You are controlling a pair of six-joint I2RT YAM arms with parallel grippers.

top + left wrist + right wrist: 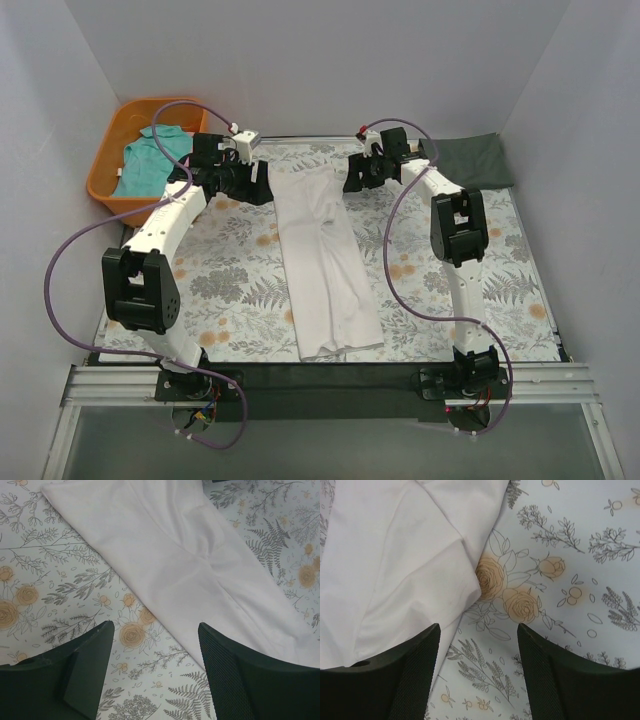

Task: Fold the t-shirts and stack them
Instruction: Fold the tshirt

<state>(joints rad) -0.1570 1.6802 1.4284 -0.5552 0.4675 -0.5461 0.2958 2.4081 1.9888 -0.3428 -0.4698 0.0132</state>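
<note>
The white t-shirt (322, 255) lies folded into a long strip down the middle of the floral cloth; it also shows in the left wrist view (190, 565) and the right wrist view (395, 565). A dark grey-green t-shirt (470, 160) lies folded at the back right. A teal t-shirt (150, 160) sits in the orange basket (105, 185). My left gripper (262, 185) is open and empty beside the strip's far left corner (155, 645). My right gripper (350, 178) is open and empty beside its far right corner (477, 645).
The floral table covering (230, 290) spans the table. The orange basket stands at the back left, off the cloth's corner. Grey walls close in the left, back and right sides. Purple cables loop from both arms.
</note>
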